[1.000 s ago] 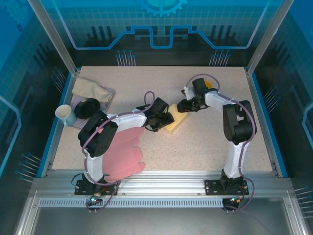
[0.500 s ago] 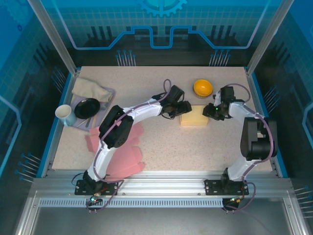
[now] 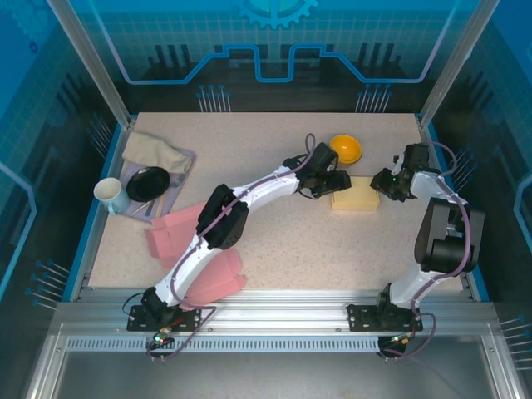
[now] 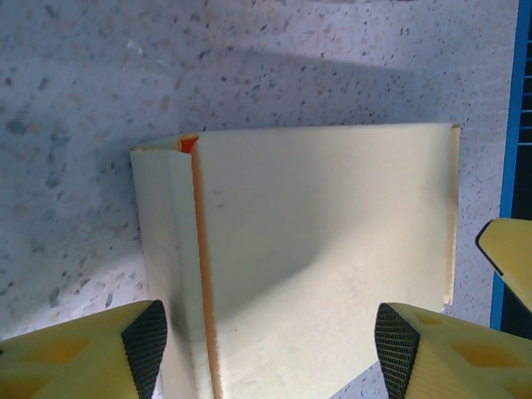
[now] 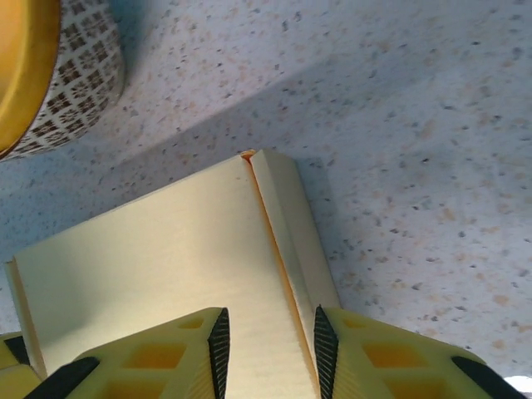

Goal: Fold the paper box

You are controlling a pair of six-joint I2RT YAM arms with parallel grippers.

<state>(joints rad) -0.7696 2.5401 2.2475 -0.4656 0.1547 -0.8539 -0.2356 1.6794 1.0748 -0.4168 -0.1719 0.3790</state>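
1. Speckled table [image 3: 291,249] inside a blue-lit cage with metal rails, arm bases bolted along the near edge.
2. Nearest on the left are some pink sheets [image 3: 220,276], lying flat and well apart from the action.
3. Further back on the left edge sit a cup [image 3: 109,193], a black dish [image 3: 148,182] and a beige cloth [image 3: 152,151]. None of it looks involved.
4. The paper box [image 3: 357,199] lies on the right half of the table, folded shut (pale yellow, with a sliver of orange inside showing at one seam).
5. The left gripper [image 3: 337,183] is at the box's left end. On its wrist camera the jaws are spread wide, and the pads [image 4: 145,337] sit at either side of the box's near end. I can't tell if it's actually squeezing or just straddling.
6. The right gripper [image 3: 382,189] is at the opposite end, jaws only a little apart, with the narrow folded strip along the box's edge between the fingers [image 5: 219,341]. I can't tell whether it's nipping that strip or only resting over it.
7. Just beyond the box is a yellow bowl [image 3: 346,148], close but not touching.
8. My read is that it's late on: both arms are at the ends of the closed box, and its sides are already stood up.
9. The next move probably wants the box left closed. Go gently, because thin card buckles.
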